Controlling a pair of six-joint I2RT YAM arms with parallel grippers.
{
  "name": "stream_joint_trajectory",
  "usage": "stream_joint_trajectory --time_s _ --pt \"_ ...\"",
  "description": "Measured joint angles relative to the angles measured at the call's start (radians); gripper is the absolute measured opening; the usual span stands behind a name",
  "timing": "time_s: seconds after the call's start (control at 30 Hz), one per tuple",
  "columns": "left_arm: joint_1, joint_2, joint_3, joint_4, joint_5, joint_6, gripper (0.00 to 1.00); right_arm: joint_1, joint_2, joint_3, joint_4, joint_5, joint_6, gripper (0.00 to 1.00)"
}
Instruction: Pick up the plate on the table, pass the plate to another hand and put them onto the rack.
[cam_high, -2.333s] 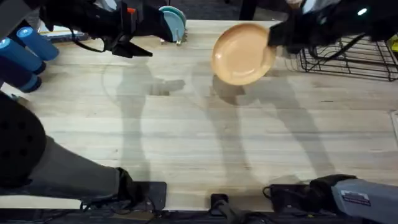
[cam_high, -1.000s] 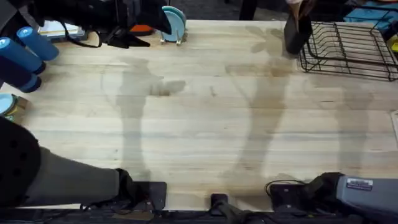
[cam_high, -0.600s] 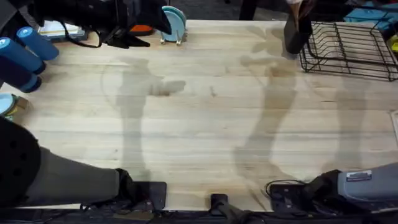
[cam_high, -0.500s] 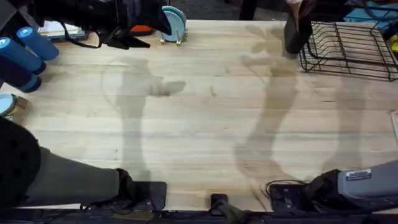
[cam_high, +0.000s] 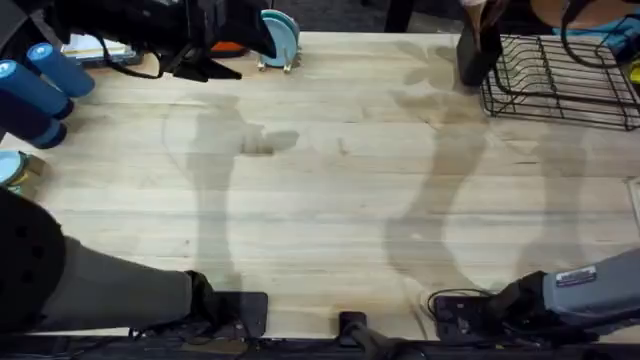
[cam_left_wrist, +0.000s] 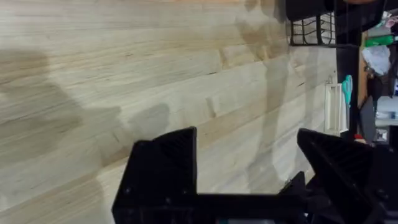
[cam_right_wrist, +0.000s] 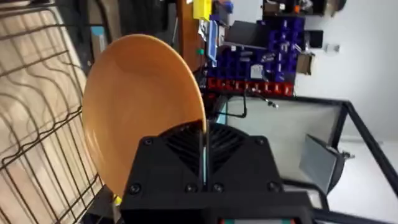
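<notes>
The orange-tan plate (cam_right_wrist: 137, 106) stands on edge, its rim clamped in my right gripper (cam_right_wrist: 204, 142), which is shut on it. It hangs just above the black wire rack (cam_right_wrist: 37, 93), apart from the wires. From overhead a sliver of the plate (cam_high: 562, 10) shows at the top edge, over the far side of the rack (cam_high: 560, 80). My left gripper (cam_left_wrist: 249, 168) is open with nothing in it, above bare table (cam_left_wrist: 124, 74). Overhead it sits near the top edge, left of centre.
A small stand of light blue plates (cam_high: 280, 38) is beside the left gripper. Blue cylinders (cam_high: 40, 85) and a small tin (cam_high: 10, 168) lie at the left edge. A dark upright object (cam_high: 478, 45) stands at the rack's left end.
The plate, first held over the table left of the rack, went out of view and now shows above the rack's far side. The left arm has barely moved.
</notes>
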Motion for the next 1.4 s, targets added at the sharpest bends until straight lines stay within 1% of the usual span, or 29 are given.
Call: stream_joint_trajectory --time_s 0.17,0.2,0.4,0.43,0.6,0.83,0.87,1.03,1.3,1.33,1.37,1.4 --pt "0.0 0.0 0.0 0.001 -0.001 0.0 0.995 0.0 0.005 0.0 -0.025 -0.01 -0.084 0.03" --pt "0.0 0.0 0.0 0.001 -0.006 0.0 0.995 0.0 0.021 0.0 -0.027 -0.011 -0.122 0.03" --pt "0.0 0.0 0.0 0.002 -0.007 -0.001 0.994 0.0 0.074 0.0 -0.028 -0.01 -0.189 0.03" --pt "0.0 0.0 0.0 0.003 -0.007 0.0 0.994 0.0 0.097 0.0 -0.029 -0.01 -0.21 0.029" --pt "0.0 0.0 0.0 0.003 -0.01 -0.001 0.993 0.0 0.112 0.0 -0.033 -0.01 -0.218 0.03" --pt "0.0 0.0 0.0 0.003 -0.01 0.0 0.994 0.0 0.151 0.0 -0.078 -0.01 -0.225 0.03" --pt "0.0 0.0 0.0 0.003 -0.01 0.0 0.993 0.0 0.158 0.0 -0.108 -0.01 -0.229 0.03" --pt "0.0 0.0 0.0 0.003 -0.01 -0.001 0.993 0.0 0.158 0.0 -0.129 -0.008 -0.229 0.031" --pt "0.0 0.0 0.0 0.003 -0.01 -0.001 0.993 0.0 0.167 0.001 -0.132 0.025 -0.23 0.031" --pt "0.0 0.0 0.0 0.003 -0.01 0.0 0.994 0.0 0.168 0.004 -0.135 0.026 -0.23 0.056" --pt "0.0 0.0 0.0 0.003 -0.01 0.0 0.994 0.0 0.168 0.006 -0.142 0.029 -0.228 0.18" --pt "0.0 0.0 0.0 0.003 -0.01 -0.001 0.993 0.0 0.168 0.006 -0.147 0.032 -0.227 0.329"
